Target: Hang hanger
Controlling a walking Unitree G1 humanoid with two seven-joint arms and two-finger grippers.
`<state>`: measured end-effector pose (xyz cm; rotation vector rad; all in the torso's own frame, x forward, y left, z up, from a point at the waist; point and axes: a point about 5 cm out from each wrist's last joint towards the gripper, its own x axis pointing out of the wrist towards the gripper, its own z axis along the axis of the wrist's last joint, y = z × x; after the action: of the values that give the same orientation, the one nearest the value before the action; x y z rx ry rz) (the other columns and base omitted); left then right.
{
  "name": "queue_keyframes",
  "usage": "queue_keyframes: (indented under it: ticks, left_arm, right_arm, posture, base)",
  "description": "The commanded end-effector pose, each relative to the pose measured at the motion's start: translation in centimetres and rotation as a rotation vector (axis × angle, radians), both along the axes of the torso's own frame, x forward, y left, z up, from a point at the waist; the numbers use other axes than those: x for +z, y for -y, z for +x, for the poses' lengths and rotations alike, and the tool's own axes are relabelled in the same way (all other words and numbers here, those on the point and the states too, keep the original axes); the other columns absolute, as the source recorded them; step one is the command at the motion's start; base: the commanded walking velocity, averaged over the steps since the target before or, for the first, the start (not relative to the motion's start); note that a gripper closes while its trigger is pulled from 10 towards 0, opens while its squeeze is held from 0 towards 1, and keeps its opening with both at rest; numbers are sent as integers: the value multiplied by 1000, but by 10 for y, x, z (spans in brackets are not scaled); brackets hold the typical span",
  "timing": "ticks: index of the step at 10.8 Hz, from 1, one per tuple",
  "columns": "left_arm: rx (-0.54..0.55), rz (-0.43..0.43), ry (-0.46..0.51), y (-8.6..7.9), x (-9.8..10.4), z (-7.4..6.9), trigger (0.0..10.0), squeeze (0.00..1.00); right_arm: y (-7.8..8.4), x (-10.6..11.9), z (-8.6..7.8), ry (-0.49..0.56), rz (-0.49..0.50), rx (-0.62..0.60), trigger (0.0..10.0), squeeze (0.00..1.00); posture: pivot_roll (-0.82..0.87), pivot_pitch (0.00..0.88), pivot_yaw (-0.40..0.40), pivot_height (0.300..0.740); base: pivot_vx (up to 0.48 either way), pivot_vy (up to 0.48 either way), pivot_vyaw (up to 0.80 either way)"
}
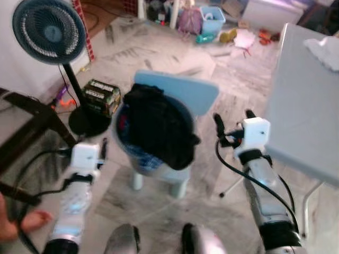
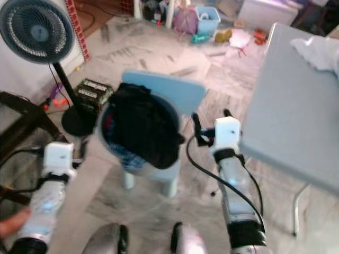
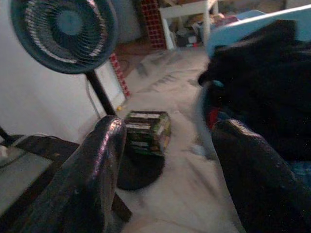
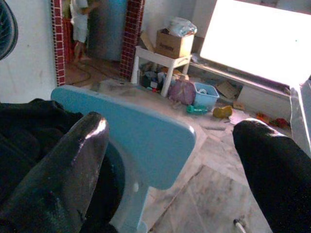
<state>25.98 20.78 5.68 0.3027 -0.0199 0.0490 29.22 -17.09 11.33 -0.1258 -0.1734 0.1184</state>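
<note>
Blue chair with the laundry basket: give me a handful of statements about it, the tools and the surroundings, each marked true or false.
1. The basket on the light blue chair holds dark clothing. True.
2. The right tool is shut on a hanger. False: its fingers stand apart with nothing between them, beside the chair.
3. A standing fan is on the robot's left. True.
4. The left tool grips the clothing. False: it is open and empty, held near the basket.
5. The grey table stands on the robot's left. False: it is on the right.
</note>
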Motion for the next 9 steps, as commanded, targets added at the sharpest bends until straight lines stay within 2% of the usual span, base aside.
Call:
queue_keyframes:
  ticks: [1,2,3,6,9]
  left_arm:
    - [-18,-9,-15,6,-3,-2,10000,0]
    - [-19,-7,-16,6,-4,-2,10000,0]
    - [-26,-4,4,6,-2,-3,10000,0]
    - [-29,-1,-5,5,-4,-6,10000,0]
    - [-10,25,-10,-2,-5,-8,10000,0]
  right_arm:
    - [9,-3,-2,-12,-14,-38,10000,0]
    - [8,-4,-3,-18,-17,-39,10000,0]
    - [7,-6,-3,-31,-18,-38,10000,0]
    - [11,-9,-6,-36,-30,-51,10000,0]
    - [9,-12,-8,-48,-33,-54,10000,0]
  posture:
    - [26,164,-54,740]
    - [28,165,-54,740]
    - [27,166,-55,740]
    - [24,174,-54,740]
    - [25,177,-51,740]
  base:
    - [0,480,0]
    - [0,480,0]
    - [0,450,-800]
    - [0,0,-800]
    - [0,0,-800]
